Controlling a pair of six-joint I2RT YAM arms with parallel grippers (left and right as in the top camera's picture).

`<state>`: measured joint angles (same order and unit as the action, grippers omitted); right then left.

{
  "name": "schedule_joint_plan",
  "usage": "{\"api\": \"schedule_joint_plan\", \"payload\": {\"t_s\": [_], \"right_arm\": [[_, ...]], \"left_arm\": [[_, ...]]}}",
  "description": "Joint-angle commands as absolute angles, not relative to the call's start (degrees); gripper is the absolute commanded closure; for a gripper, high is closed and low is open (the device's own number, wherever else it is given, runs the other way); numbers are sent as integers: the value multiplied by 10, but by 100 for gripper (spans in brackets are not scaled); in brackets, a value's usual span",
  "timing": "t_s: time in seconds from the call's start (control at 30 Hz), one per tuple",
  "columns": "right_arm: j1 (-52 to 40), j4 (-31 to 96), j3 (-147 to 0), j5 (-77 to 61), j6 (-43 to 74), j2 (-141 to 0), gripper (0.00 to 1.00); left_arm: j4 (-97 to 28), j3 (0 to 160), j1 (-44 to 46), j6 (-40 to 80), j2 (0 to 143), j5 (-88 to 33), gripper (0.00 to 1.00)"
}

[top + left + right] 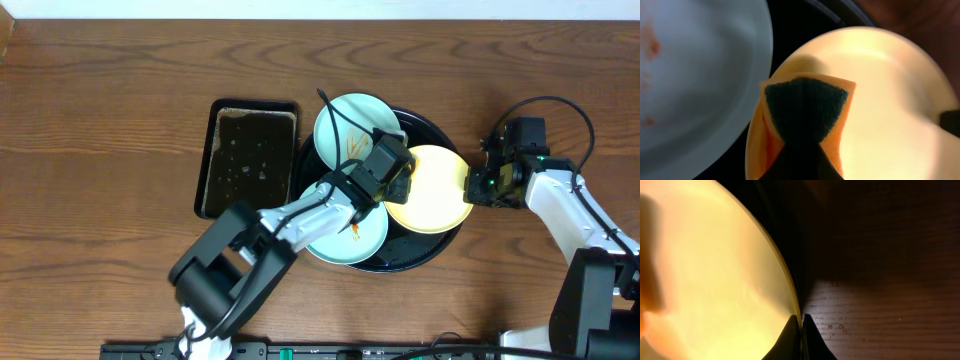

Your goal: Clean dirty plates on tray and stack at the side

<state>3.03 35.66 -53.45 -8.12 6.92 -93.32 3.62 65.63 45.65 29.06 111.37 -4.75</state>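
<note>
Left hand [398, 186] clamped on sponge [805, 107] over yellow plate [440, 200]. Right hand [801, 322] closed on that plate's right rim. Streaked blue plate [345, 125], second blue plate [352, 246] alongside; all three on tray [425, 258].

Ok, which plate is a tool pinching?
The pale yellow plate; the right tool pinches its rim. The far blue plate and near blue plate aren't.

Tabletop [120, 70]: brown wood grain, seen from overhead. Lying directly on it:
- round black tray [412, 248], glossy, raised rim, right of centre;
- rectangular black tray [256, 104], smaller, just beside the round one on its left, pale specks inside.
</note>
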Motion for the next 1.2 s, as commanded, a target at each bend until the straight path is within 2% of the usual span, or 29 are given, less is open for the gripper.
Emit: {"api": "schedule_joint_plan", "payload": {"t_s": [0.0,0.2,0.53,0.67,0.73,0.8,1.17], "right_arm": [[25,351,-543,-80,62,-938,99],[25,353,-543,-80,62,-938,76],[25,341,-542,-80,62,-938,72],[25,335,-536,-81,69,-938,76],[25,329,-530,-81,77,-938,84],[25,320,-522,-87,77,-938,98],[25,270,-502,-92,81,-938,99]], "left_arm": [[25,679,454,255,1047,-34,93],[-50,679,430,255,989,-34,93],[-142,679,351,255,962,-34,93],[-154,679,320,251,962,-35,93],[-154,679,309,251,962,-45,92],[-154,679,302,251,962,-58,93],[-192,679,302,251,962,-59,92]]}}
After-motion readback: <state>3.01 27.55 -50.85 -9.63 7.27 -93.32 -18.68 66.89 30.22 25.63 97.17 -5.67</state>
